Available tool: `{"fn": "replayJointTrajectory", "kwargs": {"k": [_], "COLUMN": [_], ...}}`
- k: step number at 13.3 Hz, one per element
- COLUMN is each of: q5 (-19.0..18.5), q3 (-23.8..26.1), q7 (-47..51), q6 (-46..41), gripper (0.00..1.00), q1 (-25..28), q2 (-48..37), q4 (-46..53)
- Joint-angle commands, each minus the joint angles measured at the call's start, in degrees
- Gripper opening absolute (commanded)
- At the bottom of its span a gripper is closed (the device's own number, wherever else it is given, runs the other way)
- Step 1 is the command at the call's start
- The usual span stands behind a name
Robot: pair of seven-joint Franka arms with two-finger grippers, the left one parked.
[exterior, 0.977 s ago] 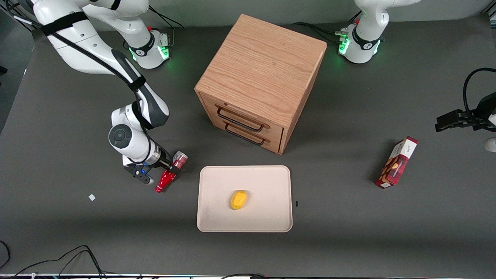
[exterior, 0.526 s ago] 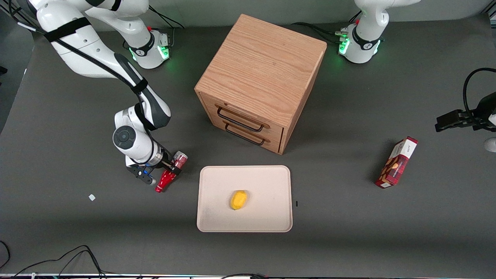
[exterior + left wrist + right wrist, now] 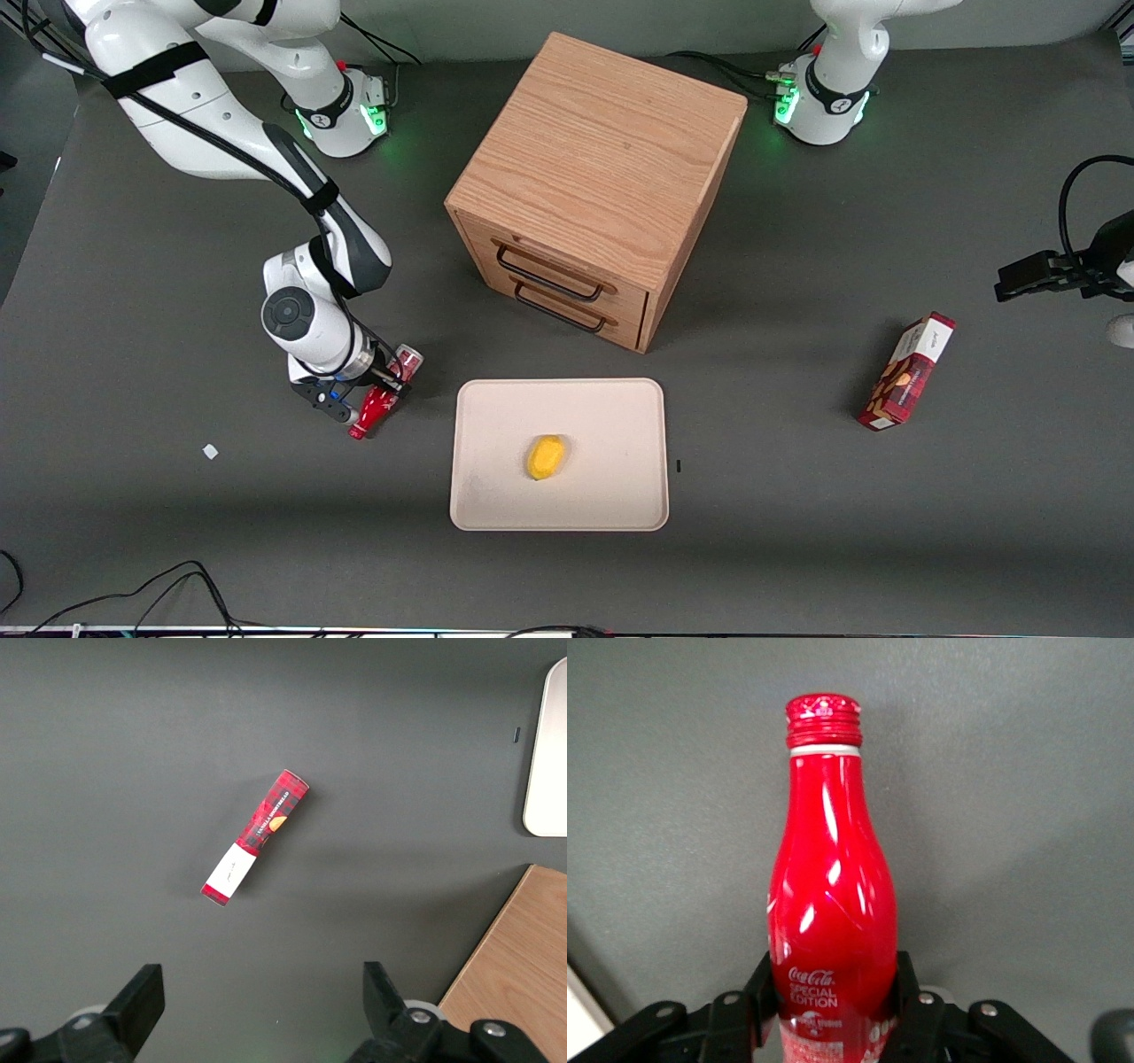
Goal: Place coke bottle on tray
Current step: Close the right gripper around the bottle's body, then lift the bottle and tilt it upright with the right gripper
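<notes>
Front view: gripper point(image 3: 374, 396) is sitting low over the dark table point(image 3: 133, 354), toward the working arm's end, with the coke bottle point(image 3: 383, 398) lying tilted between its fingers, cap end pointing toward the camera. Bottle is just beside the cream tray point(image 3: 496, 505) but not on it, a strip of table between them. Tray is holding one small yellow fruit-like item point(image 3: 547, 456) near its middle, with bare tray around it. Wooden drawer cabinet point(image 3: 598, 182) is standing farther from the camera than the tray, both drawers shut. Red snack box point(image 3: 907, 370) is lying toward the parked arm's end, well apart from everything.

Left wrist view: only the snack box point(image 3: 255, 836), a corner of the tray point(image 3: 547, 753) and an edge of the cabinet point(image 3: 518, 966) are showing; bottle not in view.

Right wrist view: bottle point(image 3: 830, 895) is filling the frame, red cap away from the wrist, black fingers point(image 3: 914, 1005) pressing on both sides of the lower body by the white lettering. Gripper point(image 3: 833, 1010) is clamped on it, judging by the contact on both flanks.

Step in hand, as I read it: grasp made, lift not yet begun. Next move is calling for raising the bottle free of the table and carrying it away from the tray, toward the left edge of the table.
</notes>
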Motion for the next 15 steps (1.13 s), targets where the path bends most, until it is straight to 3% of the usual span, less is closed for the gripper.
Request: {"fn": "replayJointTrajectory", "kwargs": {"k": [1, 4, 6, 10, 15], "q5": [-1.80, -0.49, 2.40, 2.95, 2.77], "q3": [0.55, 2.29, 8.69, 18.11, 18.39], "q7": [0.82, -2.53, -6.55, -9.99, -10.35], "q6": [-7.14, -19.17, -29.18, -40.64, -45.14], "gripper": [0.00, 0.00, 0.00, 0.00, 0.00], "q1": [-0.79, -3.24, -9.03, -18.10, -17.32], "q2": [-6.75, -13.79, -14.60, -14.51, -10.22], "q4": [0.64, 4.14, 11.51, 21.81, 31.04]}}
